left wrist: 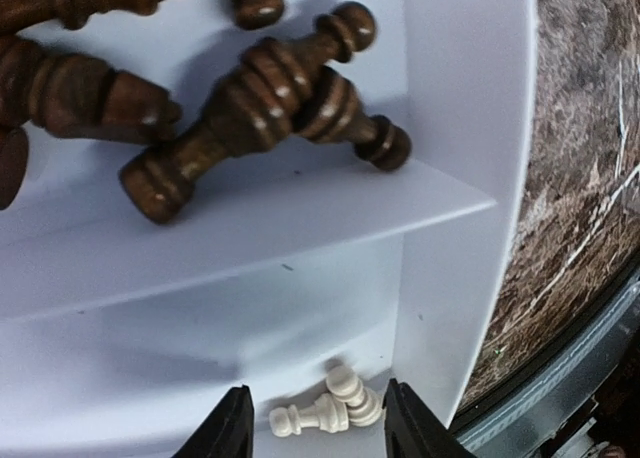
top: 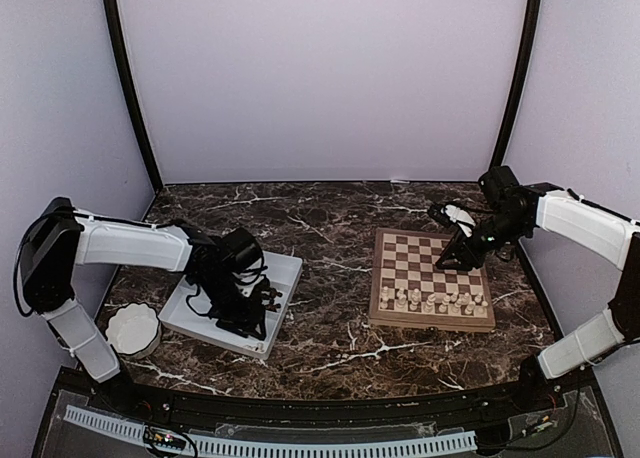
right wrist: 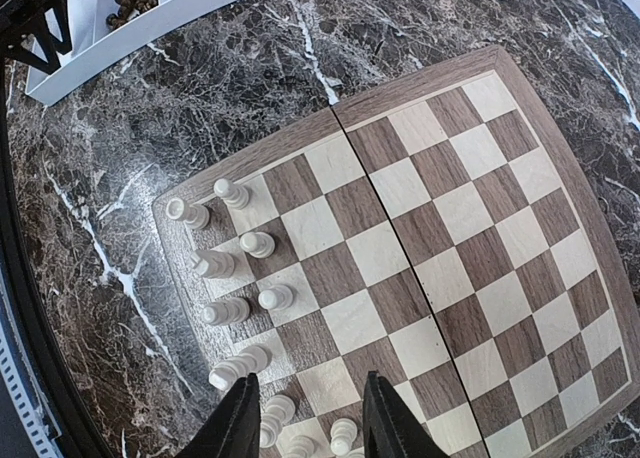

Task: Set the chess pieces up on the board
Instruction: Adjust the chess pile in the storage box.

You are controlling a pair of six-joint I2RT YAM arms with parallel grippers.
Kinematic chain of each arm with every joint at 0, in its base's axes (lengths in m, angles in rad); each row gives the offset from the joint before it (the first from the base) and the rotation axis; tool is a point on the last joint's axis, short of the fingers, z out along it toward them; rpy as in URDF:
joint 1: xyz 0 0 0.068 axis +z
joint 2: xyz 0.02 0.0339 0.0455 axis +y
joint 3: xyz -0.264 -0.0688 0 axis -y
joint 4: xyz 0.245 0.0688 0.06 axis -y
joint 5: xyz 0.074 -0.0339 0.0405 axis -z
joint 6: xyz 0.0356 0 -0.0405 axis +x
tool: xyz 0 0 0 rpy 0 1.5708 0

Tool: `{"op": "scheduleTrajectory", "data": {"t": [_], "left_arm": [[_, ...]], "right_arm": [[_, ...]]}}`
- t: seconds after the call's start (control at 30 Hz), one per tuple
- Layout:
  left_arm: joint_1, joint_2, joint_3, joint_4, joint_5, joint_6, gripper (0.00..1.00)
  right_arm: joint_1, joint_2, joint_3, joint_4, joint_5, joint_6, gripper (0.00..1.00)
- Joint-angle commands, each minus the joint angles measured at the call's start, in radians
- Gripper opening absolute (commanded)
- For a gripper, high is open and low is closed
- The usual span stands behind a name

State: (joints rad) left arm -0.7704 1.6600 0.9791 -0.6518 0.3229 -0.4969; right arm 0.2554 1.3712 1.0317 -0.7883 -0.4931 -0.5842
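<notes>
Two pale pawns (left wrist: 325, 413) lie on their sides in a corner of the white tray (left wrist: 460, 178). My left gripper (left wrist: 315, 430) is open and straddles them, its right finger close to one pawn. Several dark brown pieces (left wrist: 250, 108) lie heaped in the compartment beyond the divider. The board (top: 432, 253) lies at the right, with pale pieces (top: 430, 300) standing in its two near rows. My right gripper (right wrist: 305, 418) hovers open above the board (right wrist: 450, 208), with nothing between its fingers. Pale pieces (right wrist: 257, 244) stand below and to its left.
The white tray (top: 285, 278) sits left of centre on the dark marble table, and my left arm reaches into it. A white scalloped bowl (top: 133, 330) stands at the tray's near left. Marble shows between tray and board. The far rows of the board are bare.
</notes>
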Motion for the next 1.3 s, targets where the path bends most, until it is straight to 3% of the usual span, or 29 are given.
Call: {"op": "scheduleTrajectory", "data": {"t": [0.0,0.27,0.43,0.7,1.0,1.13,1.27], "left_arm": [[-0.042,-0.018,-0.010,-0.037,0.026,0.105,0.47],[-0.123,0.090,0.022,-0.092,-0.073,0.152,0.45],[-0.138,0.122,0.028,-0.131,-0.157,0.145,0.30],[-0.128,0.044,0.130,-0.184,-0.224,0.170,0.20],[-0.050,-0.043,0.138,-0.164,-0.201,0.191,0.13],[-0.044,-0.051,0.134,-0.172,-0.204,0.188,0.13],[-0.043,-0.050,0.111,-0.176,-0.205,0.163,0.31]], "right_arm": [[0.008,-0.008,-0.005,0.022,0.002,0.012,0.37],[0.009,-0.011,-0.003,0.017,0.008,0.013,0.37],[0.009,-0.008,0.000,0.019,0.007,0.015,0.37],[0.010,0.010,0.022,0.013,0.000,0.016,0.37],[0.010,0.013,0.023,0.014,0.004,0.018,0.37],[0.011,0.017,0.022,0.016,0.003,0.017,0.37],[0.010,0.018,0.021,0.017,0.001,0.018,0.37]]}}
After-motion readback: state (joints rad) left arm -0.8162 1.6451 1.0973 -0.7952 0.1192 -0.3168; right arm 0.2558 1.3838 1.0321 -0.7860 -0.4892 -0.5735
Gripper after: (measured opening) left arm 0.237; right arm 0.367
